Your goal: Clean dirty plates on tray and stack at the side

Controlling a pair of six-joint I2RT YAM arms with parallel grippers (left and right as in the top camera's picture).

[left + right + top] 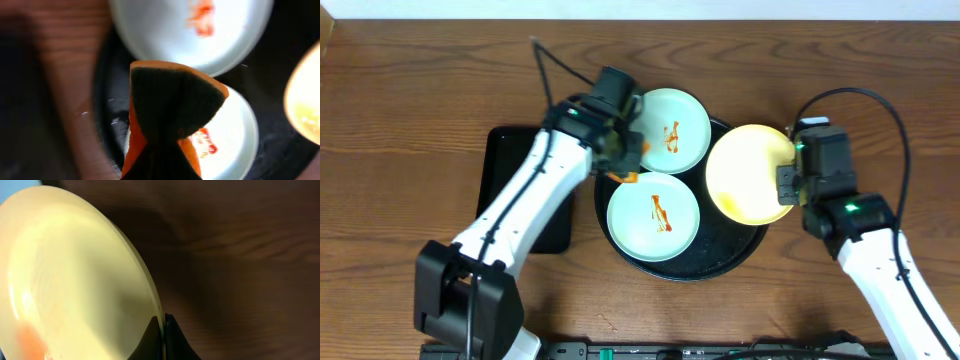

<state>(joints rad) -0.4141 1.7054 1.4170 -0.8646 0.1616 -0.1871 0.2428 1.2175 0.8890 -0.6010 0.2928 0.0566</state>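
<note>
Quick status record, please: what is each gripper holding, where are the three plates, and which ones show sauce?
left gripper: shut on orange sponge with dark scouring face, over the tray's left part, beside both mint plates
right gripper: shut on rim of round glossy yellow plate
yellow plate: overlaps right rim of large round black tray; faint yellow-orange smear visible from overhead
far pale mint-green plate: on tray, sauce streak at centre
near pale mint-green plate: on tray, sauce streak at centre
</note>
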